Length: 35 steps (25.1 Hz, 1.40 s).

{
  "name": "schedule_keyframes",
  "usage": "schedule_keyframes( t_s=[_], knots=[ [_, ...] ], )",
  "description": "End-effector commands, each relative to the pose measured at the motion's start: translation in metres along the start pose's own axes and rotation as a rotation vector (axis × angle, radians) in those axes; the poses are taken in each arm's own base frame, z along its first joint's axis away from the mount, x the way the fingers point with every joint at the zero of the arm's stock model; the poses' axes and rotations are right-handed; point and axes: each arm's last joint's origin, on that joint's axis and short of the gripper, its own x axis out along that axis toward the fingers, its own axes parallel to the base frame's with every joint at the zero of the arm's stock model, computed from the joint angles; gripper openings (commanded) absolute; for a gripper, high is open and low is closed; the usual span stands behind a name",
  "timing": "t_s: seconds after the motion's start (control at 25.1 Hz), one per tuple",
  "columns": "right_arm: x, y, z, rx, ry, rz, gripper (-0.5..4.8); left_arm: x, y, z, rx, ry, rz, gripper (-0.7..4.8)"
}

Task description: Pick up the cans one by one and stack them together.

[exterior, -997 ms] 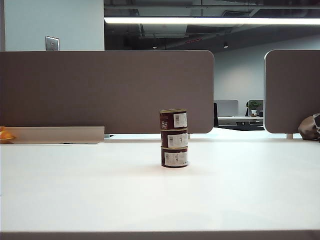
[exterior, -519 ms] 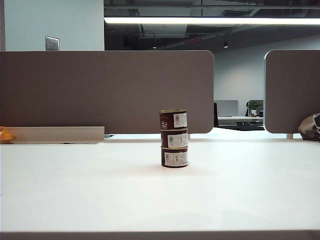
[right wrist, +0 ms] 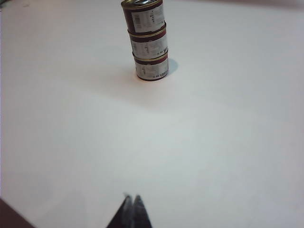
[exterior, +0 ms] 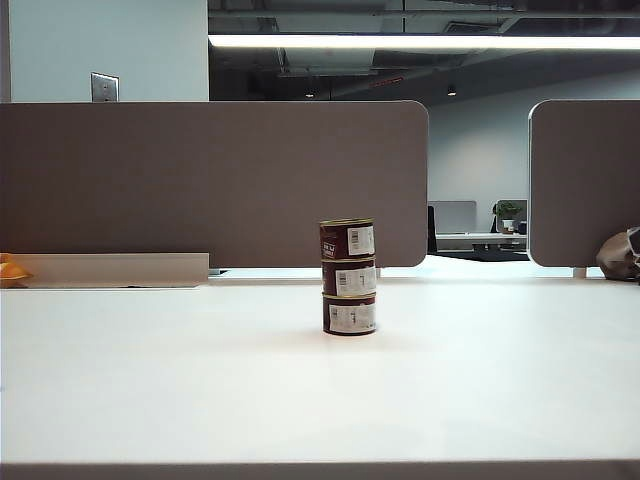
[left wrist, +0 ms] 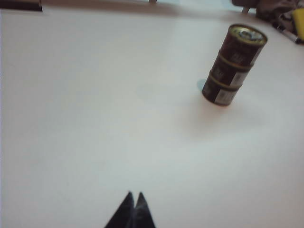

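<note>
**Three cans stacked, both grippers closed and empty**

In the exterior view, the three cans (exterior: 348, 277) are seen piled one on another in a single upright column on the white table (exterior: 200, 380). Each maroon label carries a white barcode patch, and a gold lid caps the topmost can. The column is backed by a brown divider panel (exterior: 210, 180), which stands behind the stack at the far edge of the table. A second panel (exterior: 585, 180) is set further off to the side of the stack, and a beige tray (exterior: 110, 270) lies well apart from the stack on the other side. Neither arm is shown in this view.

In the left wrist view, the stack of cans (left wrist: 232, 66) is seen standing well apart from the left gripper (left wrist: 133, 202), with bare table between them. The dark fingertips are pressed together with nothing held between them. The gold lid of the top can is visible from above.

In the right wrist view, the stack (right wrist: 147, 40) is again seen upright, well away from the right gripper (right wrist: 130, 204). Its fingertips are likewise drawn together to a point, and nothing is gripped. A faint shadow is cast on the table beside the bottom can
</note>
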Motion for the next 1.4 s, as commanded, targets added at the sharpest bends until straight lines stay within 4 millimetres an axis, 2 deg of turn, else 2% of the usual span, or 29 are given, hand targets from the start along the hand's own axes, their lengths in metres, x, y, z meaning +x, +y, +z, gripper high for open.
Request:
schedule_keyframes(
  t_s=[0.04, 0.72, 0.88, 1.04, 1.4],
  knots=[
    [0.0, -0.004, 0.0, 0.008, 0.005, -0.041, -0.01, -0.003, -0.001, 0.005, 0.01, -0.061, -0.001, -0.06],
    [-0.002, -0.033, 0.002, 0.097, -0.053, -0.356, 0.0, -0.017, 0.013, 0.016, 0.014, -0.226, 0.156, -0.06],
    [-0.002, -0.035, 0.002, 0.1, -0.07, -0.368, 0.0, -0.017, 0.014, 0.016, 0.013, -0.225, 0.162, -0.05],
    [0.003, -0.035, 0.002, 0.093, -0.163, -0.357, 0.0, -0.017, 0.014, 0.016, 0.013, -0.224, 0.162, -0.05],
    [0.002, -0.037, 0.002, 0.097, -0.158, -0.378, 0.0, -0.017, 0.015, 0.016, 0.012, -0.226, 0.17, -0.05]
  ],
)
